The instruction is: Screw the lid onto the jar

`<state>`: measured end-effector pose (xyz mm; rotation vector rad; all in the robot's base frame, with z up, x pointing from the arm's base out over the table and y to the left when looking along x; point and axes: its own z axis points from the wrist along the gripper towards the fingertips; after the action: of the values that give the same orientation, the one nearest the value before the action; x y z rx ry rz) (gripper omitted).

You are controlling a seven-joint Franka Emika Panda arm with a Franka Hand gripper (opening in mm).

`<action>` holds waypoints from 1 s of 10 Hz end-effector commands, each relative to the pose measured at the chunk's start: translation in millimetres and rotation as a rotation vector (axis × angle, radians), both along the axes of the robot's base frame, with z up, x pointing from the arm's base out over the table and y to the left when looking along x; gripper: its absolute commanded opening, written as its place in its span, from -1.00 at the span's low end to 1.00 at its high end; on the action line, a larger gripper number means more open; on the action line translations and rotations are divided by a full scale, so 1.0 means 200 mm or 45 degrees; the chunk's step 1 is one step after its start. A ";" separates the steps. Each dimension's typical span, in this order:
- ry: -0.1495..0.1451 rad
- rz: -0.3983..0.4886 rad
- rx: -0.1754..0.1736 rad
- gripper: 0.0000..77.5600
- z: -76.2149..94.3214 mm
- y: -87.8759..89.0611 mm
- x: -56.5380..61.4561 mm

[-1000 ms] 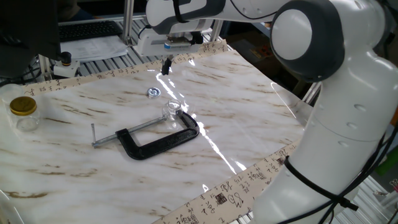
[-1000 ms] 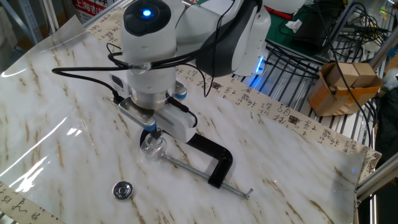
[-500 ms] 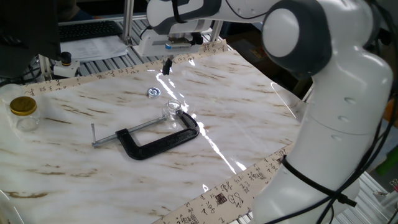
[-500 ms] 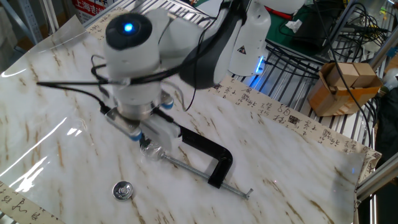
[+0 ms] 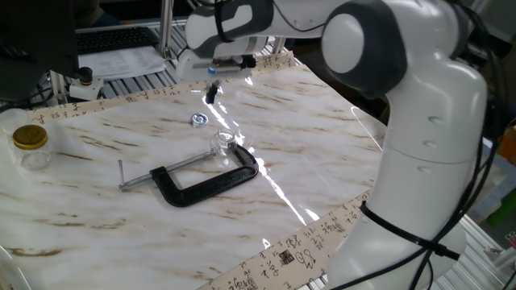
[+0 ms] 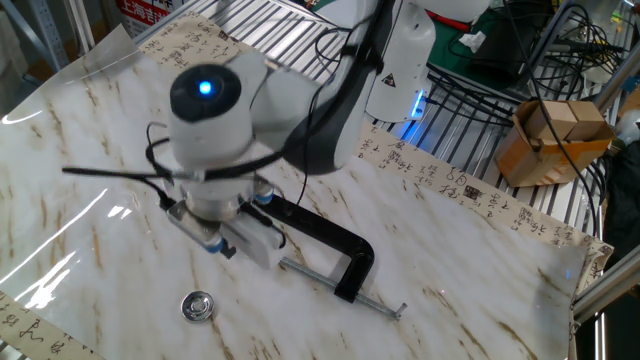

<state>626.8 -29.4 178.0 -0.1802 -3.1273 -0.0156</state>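
A: Since a second ago the arm's wrist has swung toward the lid's side of the table; in the other fixed view its housing now covers the spot where the jar showed before; clamp, lid and both jars lie where they did.

B: And the gripper (image 5: 211, 93)?

A: It hangs above the marble table (image 5: 97, 209), off the surface, at about 1 o'clock from the lid (image 5: 198, 120); the dark fingertips look close together, but they are too small and blurred to say how wide they stand; nothing shows between them.

B: Where are the task's things?

A: The lid lies flat and alone on bare marble; the jar (image 5: 222, 143) stands upright at about 5 o'clock from it, near but apart, touching or just beside the screw end of the black C-clamp (image 5: 205, 181); in the other fixed view the lid (image 6: 198, 306) sits near the table's near edge.

B: Room to move?

A: Open marble lies all round the lid; the clamp closes off the jar's 6 o'clock side; the larger jar with the gold lid (image 5: 31, 145) stands well apart at the 9 o'clock edge; a patterned border strip (image 5: 290, 254) runs along the table's edges.
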 end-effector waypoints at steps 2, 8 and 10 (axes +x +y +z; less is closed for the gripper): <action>-0.079 0.025 0.005 -1.00 -0.18 -0.04 0.08; -0.125 0.060 0.008 -1.00 -0.32 -0.09 0.11; -0.141 0.062 0.022 -1.00 -0.37 -0.11 0.13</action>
<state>648.6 -48.0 110.5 -0.1090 -3.2247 -0.0364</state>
